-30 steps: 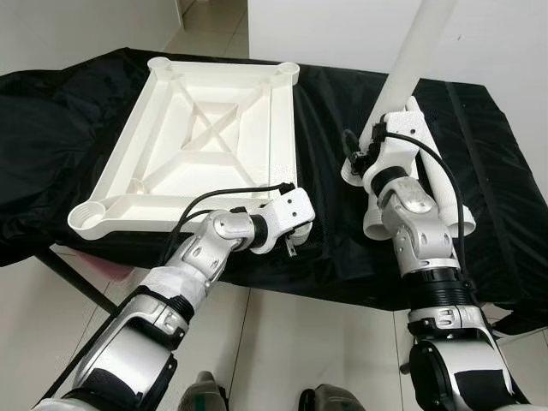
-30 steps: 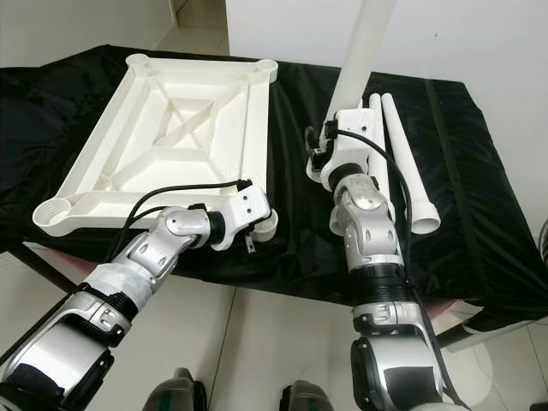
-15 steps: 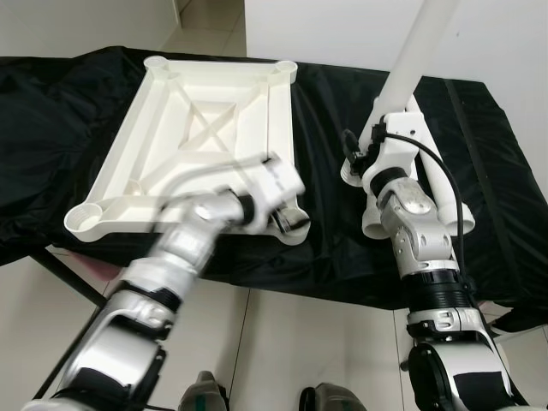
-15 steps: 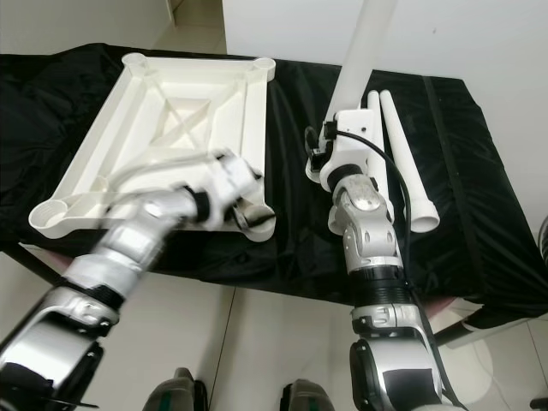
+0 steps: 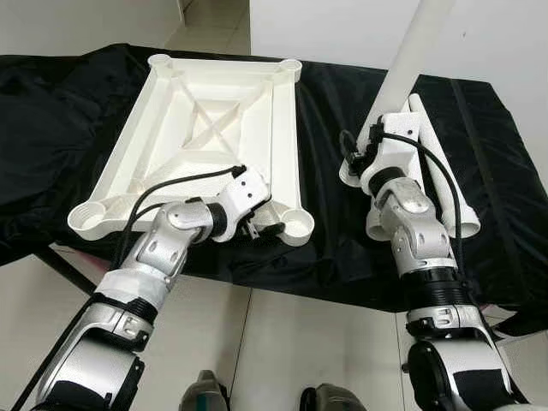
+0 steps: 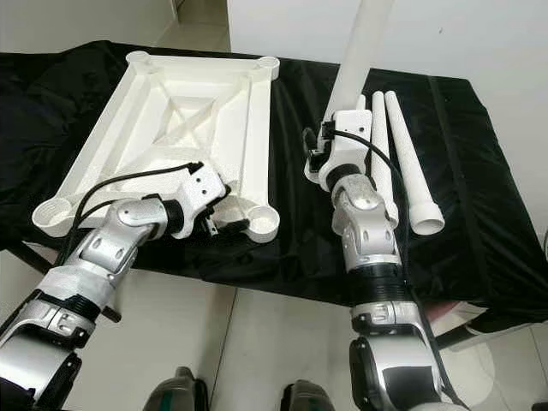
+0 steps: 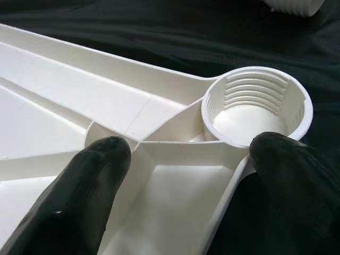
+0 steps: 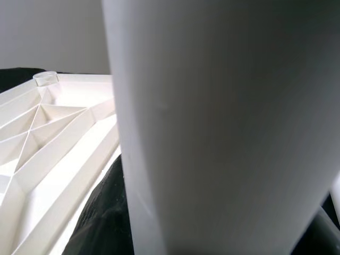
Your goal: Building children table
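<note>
The white tabletop (image 5: 201,128) lies upside down on the black cloth, ribs up, with a threaded socket (image 5: 297,228) at its near right corner. My left gripper (image 5: 261,229) is at that corner. In the left wrist view its fingers (image 7: 95,180) stand apart on either side of the rim, next to the socket (image 7: 255,114), so it is open. My right gripper (image 6: 347,116) is over the table's middle, shut on a white table leg (image 5: 411,51) that it holds upright in the air. That leg (image 8: 223,127) takes up most of the right wrist view.
Two more white legs (image 6: 411,163) lie side by side on the cloth to the right of my right arm. The black-draped table (image 5: 68,111) ends at a front edge just below the tabletop's near rim. Pale floor tiles lie beneath, and a white wall stands behind.
My left gripper has moved a little to the left and now straddles the tabletop's near right corner. The right arm and its upright leg have hardly moved.
</note>
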